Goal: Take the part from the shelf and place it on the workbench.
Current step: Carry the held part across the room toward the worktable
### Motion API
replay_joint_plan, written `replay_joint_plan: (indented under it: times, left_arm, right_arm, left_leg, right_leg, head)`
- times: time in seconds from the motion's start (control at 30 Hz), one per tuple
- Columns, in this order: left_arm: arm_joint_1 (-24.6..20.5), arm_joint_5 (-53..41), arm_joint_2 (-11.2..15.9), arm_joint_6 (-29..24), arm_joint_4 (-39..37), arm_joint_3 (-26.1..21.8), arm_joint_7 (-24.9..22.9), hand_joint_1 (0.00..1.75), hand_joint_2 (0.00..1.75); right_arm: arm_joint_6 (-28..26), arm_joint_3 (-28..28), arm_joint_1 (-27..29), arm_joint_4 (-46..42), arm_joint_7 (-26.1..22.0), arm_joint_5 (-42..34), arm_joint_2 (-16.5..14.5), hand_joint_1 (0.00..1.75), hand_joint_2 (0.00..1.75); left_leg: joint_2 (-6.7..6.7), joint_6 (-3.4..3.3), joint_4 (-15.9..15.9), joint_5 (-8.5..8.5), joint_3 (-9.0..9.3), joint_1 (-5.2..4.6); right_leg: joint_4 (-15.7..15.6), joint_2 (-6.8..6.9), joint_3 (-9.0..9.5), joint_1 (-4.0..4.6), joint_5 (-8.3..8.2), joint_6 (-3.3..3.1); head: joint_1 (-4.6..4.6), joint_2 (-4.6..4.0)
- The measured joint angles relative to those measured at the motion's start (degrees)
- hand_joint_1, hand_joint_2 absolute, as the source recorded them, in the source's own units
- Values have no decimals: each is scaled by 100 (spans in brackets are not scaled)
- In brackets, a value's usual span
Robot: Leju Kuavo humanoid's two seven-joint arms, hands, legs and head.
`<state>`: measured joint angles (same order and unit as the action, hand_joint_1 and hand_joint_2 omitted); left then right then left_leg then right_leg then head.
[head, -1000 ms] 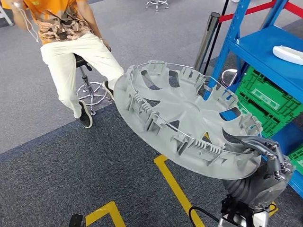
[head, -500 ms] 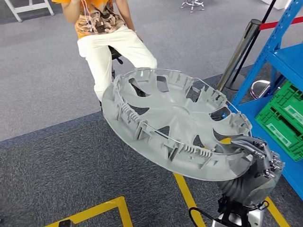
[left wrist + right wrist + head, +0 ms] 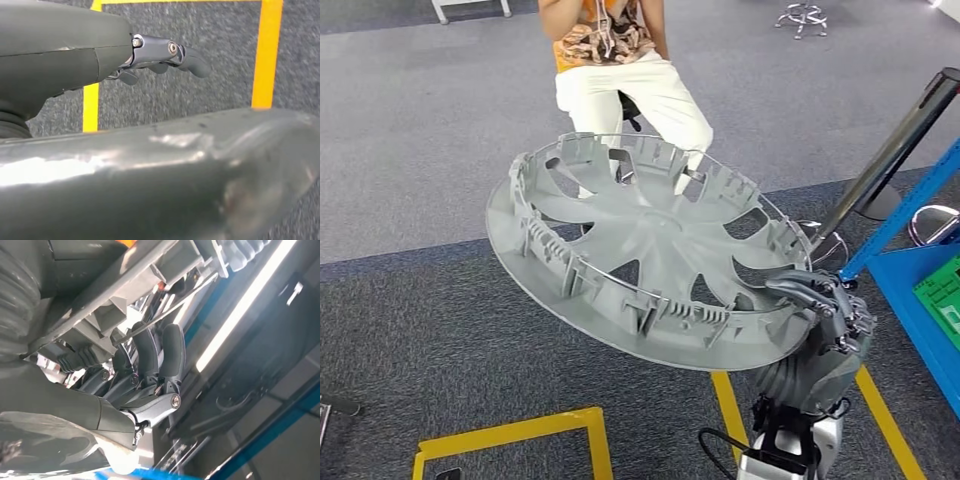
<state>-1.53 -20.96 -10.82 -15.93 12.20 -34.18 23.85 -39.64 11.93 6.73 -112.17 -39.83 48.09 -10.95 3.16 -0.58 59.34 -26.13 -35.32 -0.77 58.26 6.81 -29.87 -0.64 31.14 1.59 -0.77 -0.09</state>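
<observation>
The part is a large grey plastic wheel cover (image 3: pixel 644 250), ribbed side up, held roughly flat above the carpet in the head view. My right hand (image 3: pixel 824 318) grips its near right rim, fingers over the edge. In the right wrist view the dark fingers (image 3: pixel 158 355) curl around the cover's rim and wire ring (image 3: pixel 113 295). My left hand (image 3: pixel 162 55) hangs over the carpet in the left wrist view, fingers slightly bent, holding nothing.
A person in an orange shirt and white trousers (image 3: pixel 622 70) sits on a stool right behind the cover. The blue shelf frame (image 3: pixel 916 260) with a green crate (image 3: pixel 943 295) stands at the right edge, a grey post (image 3: pixel 893 150) beside it. Yellow floor tape (image 3: pixel 516 435) marks the carpet.
The whole view has swung left: the shelf has slid toward the right edge and the seated person has shifted to the centre. The cover stays in my right hand's grip.
</observation>
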Motion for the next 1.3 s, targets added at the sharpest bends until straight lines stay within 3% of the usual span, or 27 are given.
replay_joint_plan:
  times: [0.03, 0.1, 0.17, 0.23, 0.27, 0.3, 0.37, 0.4, 0.47, 0.53, 0.6, 0.67, 0.7, 0.73, 0.77, 0.8, 0.83, 0.87, 0.93, 0.97, 1.03, 1.1, 1.17, 1.23, 1.27, 1.3]
  left_arm:
    - [9, 15, 3, 2, 1, -13, 2, 0, 0]
    - [6, 36, 5, 20, 7, -52, 10, 0, 0]
    - [-8, 23, 3, 59, 14, -98, 16, 0, 0]
    - [-13, -29, 3, 81, 15, -116, -11, 0, 0]
    - [-12, -62, 4, 69, 15, -119, -47, 0, 0]
    - [-12, -98, 4, 47, 15, -120, -94, 0, 0]
    - [-13, -171, 3, -9, 15, -122, -191, 0, 0]
    - [-16, -212, 3, -23, 15, -122, -226, 0, 0]
    - [-11, -305, 3, -14, 15, -123, -277, 0, 0]
    - [10, -410, 5, 24, 15, -122, -291, 0, 0]
    - [13, -494, 9, 63, 15, -119, -275, 0, 0]
    - [-7, -542, 11, 82, 15, -115, -232, 0, 0]
    - [-14, -566, 9, 84, 15, -114, -202, 0, 0]
    - [-13, -589, 8, 83, 15, -114, -169, 0, 0]
    - [-8, -620, 6, 78, 15, -114, -141, 0, 0]
    - [-2, -650, 5, 73, 15, -114, -121, 0, 0]
    - [1, -683, 5, 67, 15, -111, -109, 0, 0]
    - [-3, -716, 0, 61, 15, -108, -103, 0, 0]
    - [-19, -773, -10, 55, 15, -101, -108, 0, 0]
    - [-22, -792, -14, 52, 15, -99, -117, 0, 0]
    - [-14, -813, -10, 45, 15, -99, -145, 0, 0]
    - [-15, -827, -10, 45, 15, -99, -184, 0, 0]
    - [-33, -847, -13, 63, 15, -101, -230, 0, 0]
    - [-41, -876, -19, 81, 15, -101, -272, 0, 0]
    - [-40, -890, -21, 85, 15, -101, -289, 0, 0]
    - [-39, -901, -21, 85, 15, -101, -303, 0, 0]
  right_arm:
    - [1, 16, -20, 20, 1, 2, 1, 175, 175]
    - [0, 45, -39, 46, -1, -2, 4, 175, 175]
    - [-1, 73, -48, 72, -3, -23, 11, 175, 175]
    - [-1, 101, -55, 111, -2, -51, 21, 175, 175]
    - [-1, 114, -59, 131, 0, -64, 26, 175, 175]
    - [-1, 123, -63, 149, 2, -75, 31, 175, 175]
    - [-1, 139, -79, 173, 11, -90, 39, 175, 175]
    - [-1, 144, -83, 182, 14, -99, 43, 175, 175]
    - [0, 147, -83, 204, 16, -126, 47, 175, 175]
    - [1, 143, -80, 217, 14, -146, 48, 175, 175]
    - [-2, 139, -81, 215, 8, -161, 48, 175, 175]
    - [-7, 131, -79, 209, 3, -164, 48, 175, 175]
    - [-8, 124, -73, 207, 2, -153, 48, 175, 175]
    - [-9, 116, -63, 204, 1, -140, 48, 175, 175]
    - [-9, 109, -46, 200, 1, -129, 48, 175, 175]
    - [-8, 104, -24, 193, 1, -124, 48, 175, 175]
    - [-8, 98, 2, 180, 1, -126, 48, 175, 175]
    - [-8, 91, 26, 161, 1, -130, 48, 175, 175]
    - [-9, 69, 64, 113, 0, -145, 48, 175, 175]
    - [-9, 58, 76, 93, -1, -150, 48, 175, 175]
    - [-10, 37, 101, 67, -1, -149, 48, 175, 175]
    - [-10, 15, 126, 39, 0, -110, 48, 175, 175]
    - [-10, -5, 159, 4, -4, -73, 48, 175, 175]
    - [-10, -30, 203, -11, -4, -74, 48, 175, 175]
    - [-10, -44, 226, -14, -2, -81, 48, 175, 175]
    - [-10, -56, 250, -17, 0, -88, 48, 175, 175]
  left_leg:
    - [-64, -39, -20, 7, 8, 3]
    - [-191, -124, -62, 31, 31, 28]
    - [-321, -177, -68, 32, 31, 34]
    - [-473, -192, -65, 26, 37, 23]
    - [-555, -193, -61, 25, 44, 20]
    - [-639, -190, -57, 22, 52, 21]
    - [-793, -166, -30, 7, 54, 22]
    - [-859, -145, -11, 0, 38, 29]
    - [-971, -82, 8, 8, -7, 55]
    - [-1006, -17, 8, 15, -26, 77]
    - [-761, 39, 215, -122, -111, 63]
    - [-482, 91, 848, -440, -402, 79]
    - [-438, 116, 1210, -582, -578, 101]
    - [-419, 136, 1466, -648, -706, 124]
    - [-405, 153, 1513, -600, -733, 145]
    - [-379, 165, 1349, -458, -654, 162]
    - [-310, 172, 993, -249, -474, 175]
    - [-170, 174, 611, -98, -274, 163]
    - [63, 129, 99, 29, -26, 114]
    - [108, 96, 42, -5, -8, 82]
    - [2, 10, 12, -11, -8, 71]
    - [-123, -75, -25, -1, 21, 86]
    - [-253, -137, -39, -1, 34, 92]
    - [-401, -166, -37, -11, 39, 77]
    - [-479, -172, -36, -16, 45, 69]
    - [-560, -173, -34, -19, 55, 63]
  right_leg:
    - [14, -28, 3, -12, 34, 32]
    - [307, -301, -136, -34, 220, 68]
    - [1043, -599, -530, -43, 541, 71]
    - [1634, -664, -906, -39, 668, 71]
    - [1630, -673, -960, -39, 561, 66]
    - [1406, -694, -904, -41, 355, 57]
    - [638, -891, -603, -57, -86, 33]
    - [341, -1005, -466, -66, -200, 24]
    - [116, -1129, -344, -58, -219, 6]
    - [66, -1027, -303, -52, -237, -37]
    - [8, -883, -241, -66, -251, -103]
    - [-15, -712, -193, -59, -232, -150]
    - [-15, -627, -182, -54, -218, -161]
    - [-15, -547, -171, -52, -204, -162]
    - [-14, -473, -159, -52, -190, -156]
    - [-14, -404, -142, -52, -174, -145]
    - [-14, -337, -116, -52, -153, -128]
    - [-14, -279, -92, -43, -130, -104]
    - [-8, -178, -59, -11, -85, -40]
    - [-12, -129, -46, 4, -68, -5]
    - [-30, -39, -13, -6, -28, 68]
    - [137, -209, -72, -34, 117, 116]
    - [797, -530, -405, -40, 436, 117]
    - [1537, -654, -841, -28, 662, 96]
    - [1659, -668, -957, -20, 620, 81]
    - [1549, -679, -961, -14, 460, 60]
  head:
    - [-7, 0]
    - [-28, 0]
    - [-50, 0]
    - [-55, 0]
    - [-56, 0]
    - [-57, 0]
    - [-57, 0]
    - [-55, 0]
    - [-51, 0]
    - [-53, 0]
    - [-27, 0]
    - [-1, 0]
    - [-3, 0]
    - [-1, 0]
    - [-1, 0]
    - [0, 0]
    - [0, 0]
    - [2, 0]
    - [2, 0]
    - [-4, 0]
    - [-18, 0]
    - [-36, 0]
    - [-69, 0]
    - [-82, 0]
    - [-82, 0]
    - [-81, 0]
